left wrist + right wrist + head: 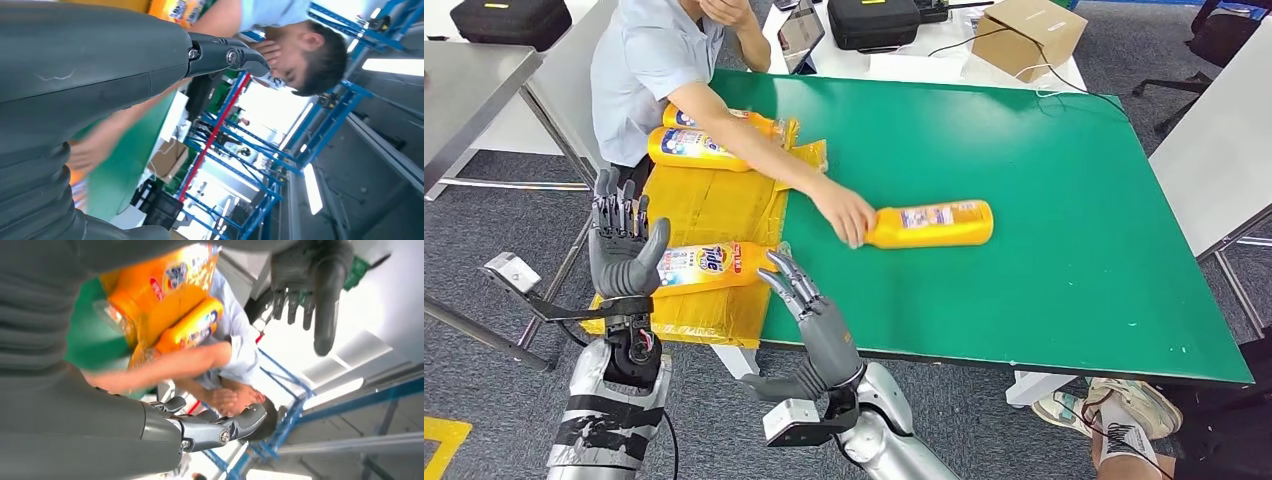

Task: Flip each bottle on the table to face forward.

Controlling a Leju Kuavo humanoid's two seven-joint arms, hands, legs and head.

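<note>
A yellow bottle (932, 224) lies on its side on the green table (1044, 200), with a person's hand (846, 214) on its neck end. Another yellow bottle (712, 266) lies on yellow packaging at the table's left edge, between my two hands. Two more yellow bottles (696, 148) lie further back on the packaging, under the person's arm. My left hand (624, 246) stands upright with fingers spread and holds nothing. My right hand (812, 312) hovers over the table's near edge, fingers extended, empty. Yellow bottles (170, 295) also show in the right wrist view.
A person in a light blue shirt (646, 72) sits at the table's far left and reaches across it. Yellow packaging (714, 208) covers the table's left end. A cardboard box (1030, 34) and a black case (874, 22) stand beyond the far edge.
</note>
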